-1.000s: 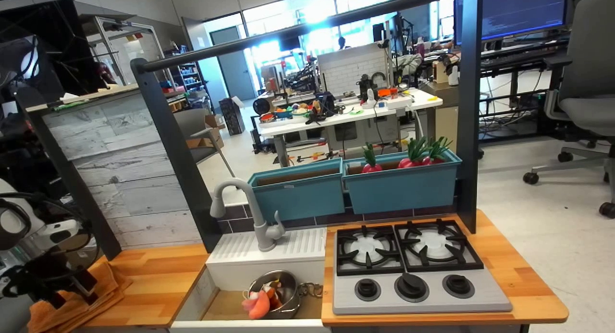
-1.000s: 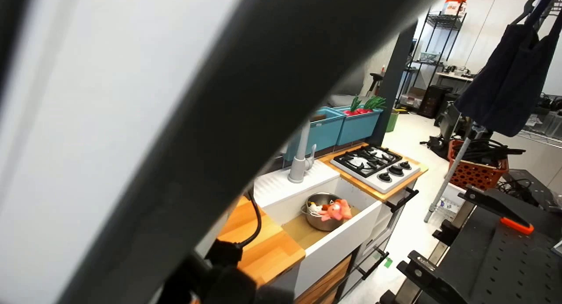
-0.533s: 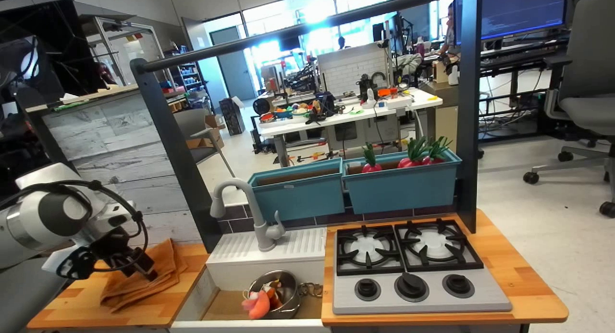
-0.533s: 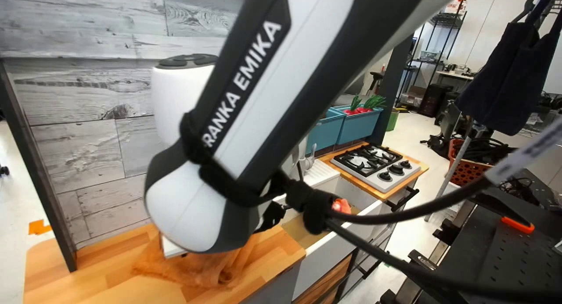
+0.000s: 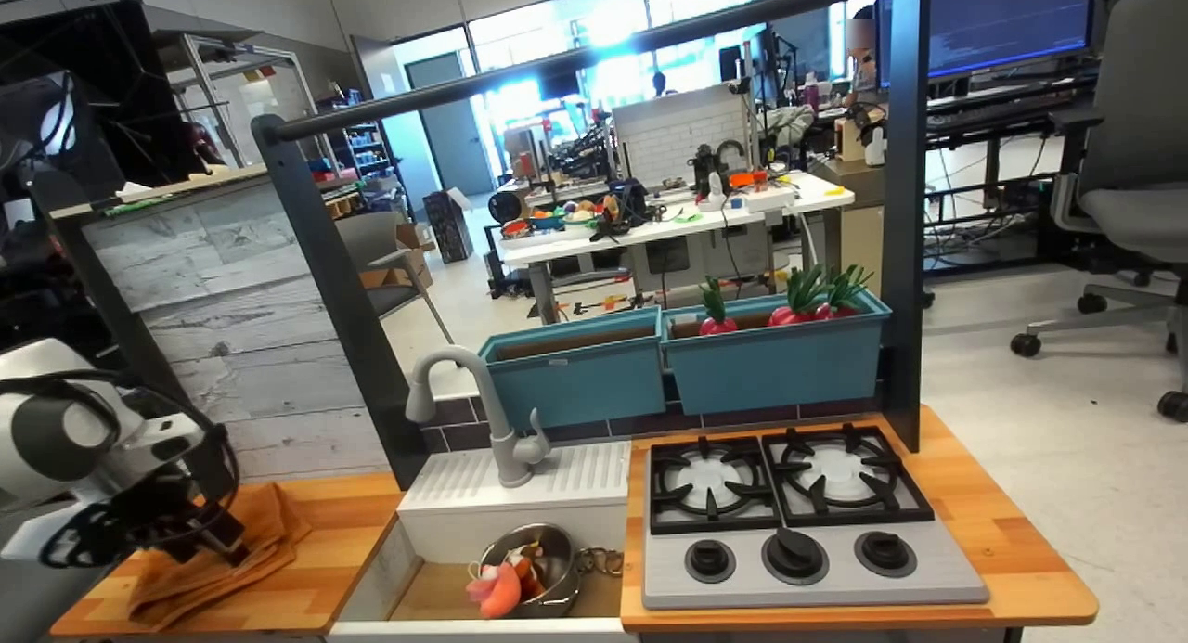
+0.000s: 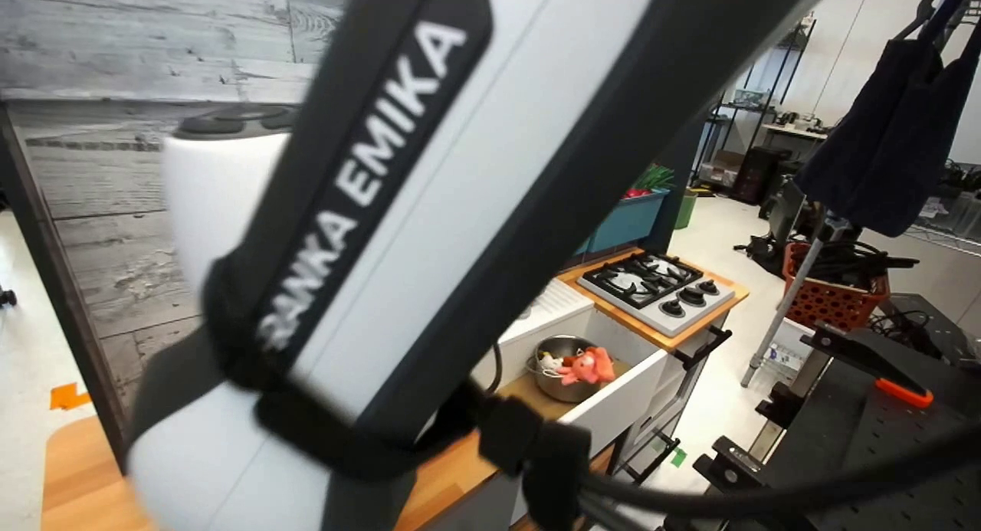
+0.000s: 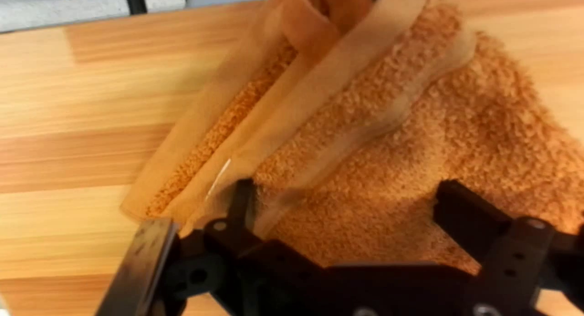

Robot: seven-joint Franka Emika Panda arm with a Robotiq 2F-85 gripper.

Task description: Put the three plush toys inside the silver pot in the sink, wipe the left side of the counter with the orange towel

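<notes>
The orange towel (image 7: 388,138) lies bunched and folded on the left part of the wooden counter (image 5: 320,583). My gripper (image 7: 346,183) is down on it with its fingers wide apart, and cloth spreads beneath and between them. In an exterior view the gripper (image 5: 218,548) covers part of the towel (image 5: 267,522). Inside the white sink (image 6: 613,393) stands the silver pot (image 6: 565,391). It holds the plush toys: a pinkish one (image 6: 588,365) leaning over the rim, a reddish-brown one (image 5: 532,581) and a partly covered orange-and-white one (image 5: 527,550). My arm hides towel and gripper in an exterior view.
A grey faucet (image 5: 506,439) rises behind the sink. Right of it is a stove (image 5: 807,569) with black grates. Blue planters (image 5: 780,365) hang behind. A dark post (image 5: 348,318) and a grey wood-look panel (image 5: 278,374) stand at the counter's back edge.
The gripper swept right across the counter with the towel, then came partway back left, the towel moving along under it. The toys and pot stayed put.
</notes>
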